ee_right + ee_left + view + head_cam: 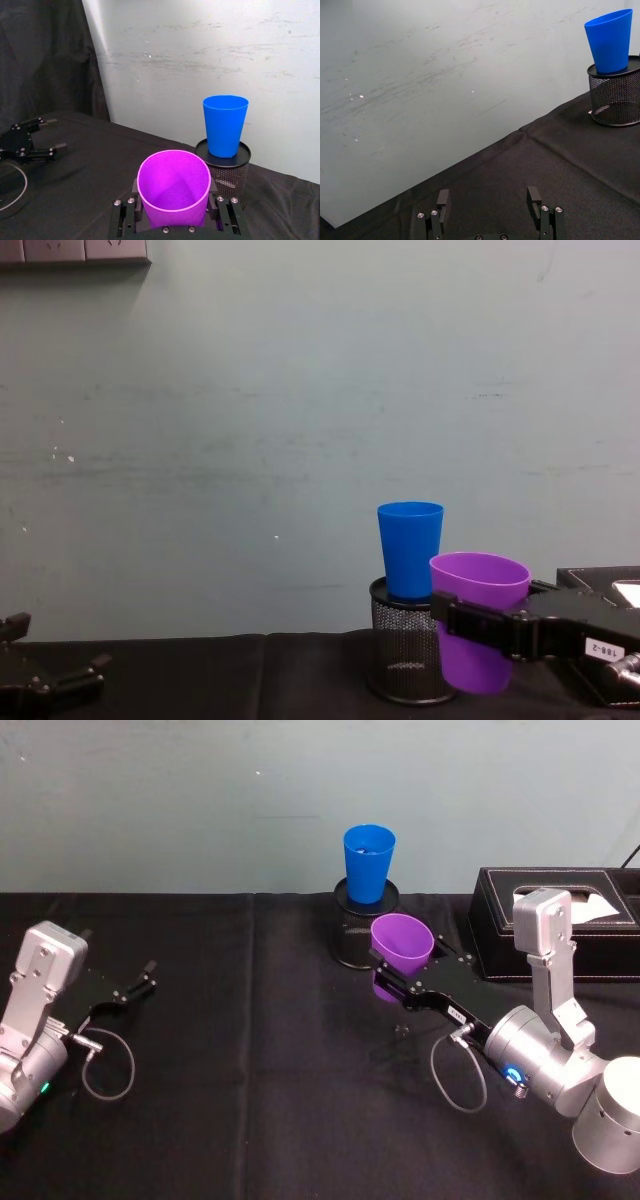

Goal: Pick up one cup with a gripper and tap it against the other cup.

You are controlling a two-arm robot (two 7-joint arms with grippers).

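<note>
Right tool point(413, 968) grips purple cup point(402, 942) (blue cup point(368, 863) near).

Silver-grey arms point(540, 1065), black fingers point(534, 197)

Soft, even light. The pale wall point(250, 420) behind the blue cup point(410, 548) is bright; the black counter point(250, 1100) under it swallows shadows; the purple cup point(174, 187) beside it glows inside.
</note>
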